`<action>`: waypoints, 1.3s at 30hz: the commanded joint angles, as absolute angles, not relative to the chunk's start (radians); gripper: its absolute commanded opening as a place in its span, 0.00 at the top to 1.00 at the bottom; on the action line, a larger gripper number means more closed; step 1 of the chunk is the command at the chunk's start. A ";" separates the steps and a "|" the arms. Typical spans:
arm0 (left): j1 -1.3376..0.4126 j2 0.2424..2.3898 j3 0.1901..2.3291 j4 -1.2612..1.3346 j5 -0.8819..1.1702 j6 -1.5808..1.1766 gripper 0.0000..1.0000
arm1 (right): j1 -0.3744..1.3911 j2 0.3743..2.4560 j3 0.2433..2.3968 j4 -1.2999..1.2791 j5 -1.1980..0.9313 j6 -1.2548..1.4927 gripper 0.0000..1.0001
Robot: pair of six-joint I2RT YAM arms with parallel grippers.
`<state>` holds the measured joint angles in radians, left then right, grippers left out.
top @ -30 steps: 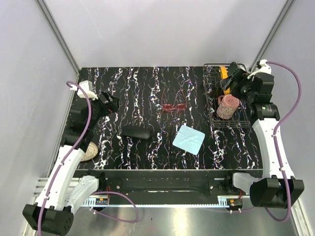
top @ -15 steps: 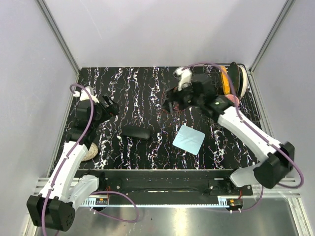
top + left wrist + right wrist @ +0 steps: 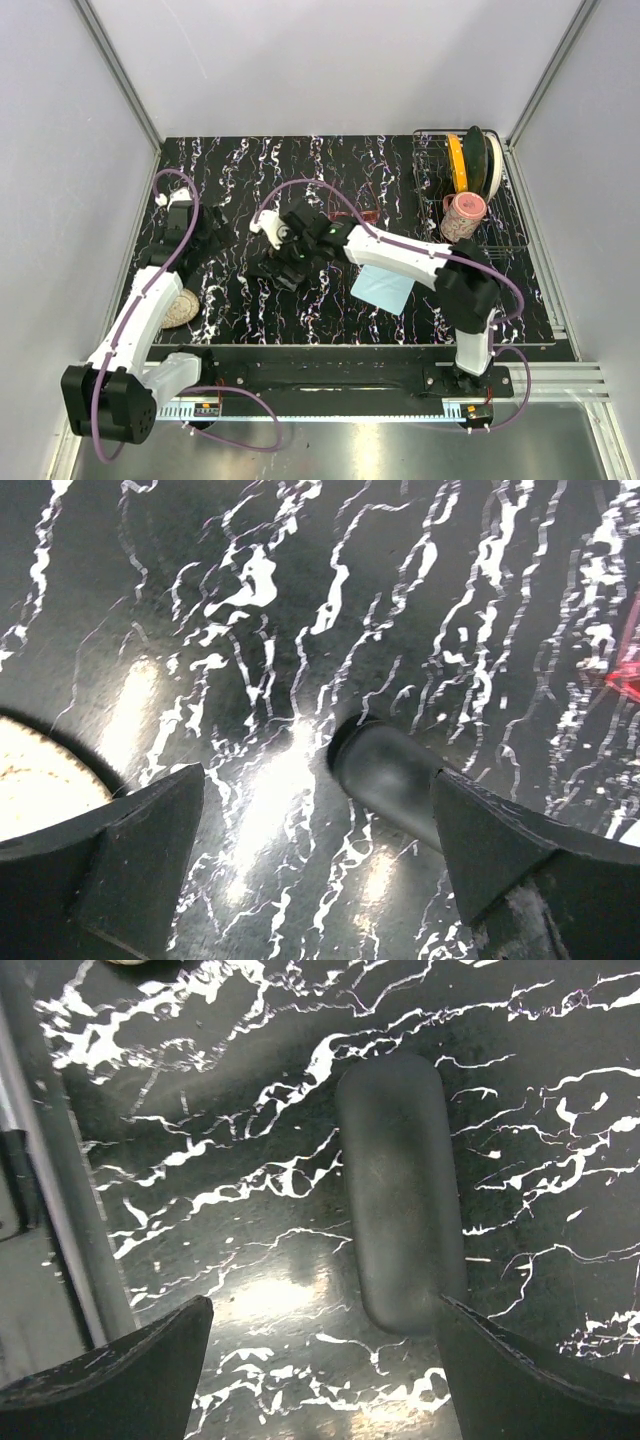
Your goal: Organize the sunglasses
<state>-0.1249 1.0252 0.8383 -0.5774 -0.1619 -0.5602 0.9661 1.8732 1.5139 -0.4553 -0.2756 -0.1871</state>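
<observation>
The table (image 3: pixel 330 160) is the widest thing here, black with white veining. At its far right corner stands the wire rack (image 3: pixel 500 235), well apart from where I work. My right arm reaches across the middle so that my right gripper (image 3: pixel 283 264) hangs over the left-centre of the table; my left gripper (image 3: pixel 203 230) waits near the left edge, pointed inward.

The light blue cloth (image 3: pixel 380 290) lies flat near the front, partly under my right arm. The black case (image 3: pixel 400 1200) lies flat and closed on the table, just ahead of my right fingers (image 3: pixel 530 1380) in the wrist view. Those fingers are spread wide with nothing between them, and I judge they are set to straddle the case. My left fingers (image 3: pixel 110 870) are likewise spread and empty, with one rounded end of the case showing between them, further off.

The sunglasses (image 3: pixel 366 214) lie on the table behind my right arm, toward the centre, apart from the case and touched by neither gripper; most of their red front and their thin arms show from above. I judge they go into the case, so it must be opened first.
</observation>
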 commanded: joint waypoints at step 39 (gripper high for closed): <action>0.063 1.259 0.873 -0.687 0.017 -0.574 0.01 | 0.988 2.138 1.539 -0.187 -0.058 -0.275 0.59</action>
<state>0.0555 1.2613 0.8745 -0.7216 -0.0273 -0.5766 0.9855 2.1445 1.5135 -0.2058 -0.0856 -0.3088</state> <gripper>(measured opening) 0.988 0.668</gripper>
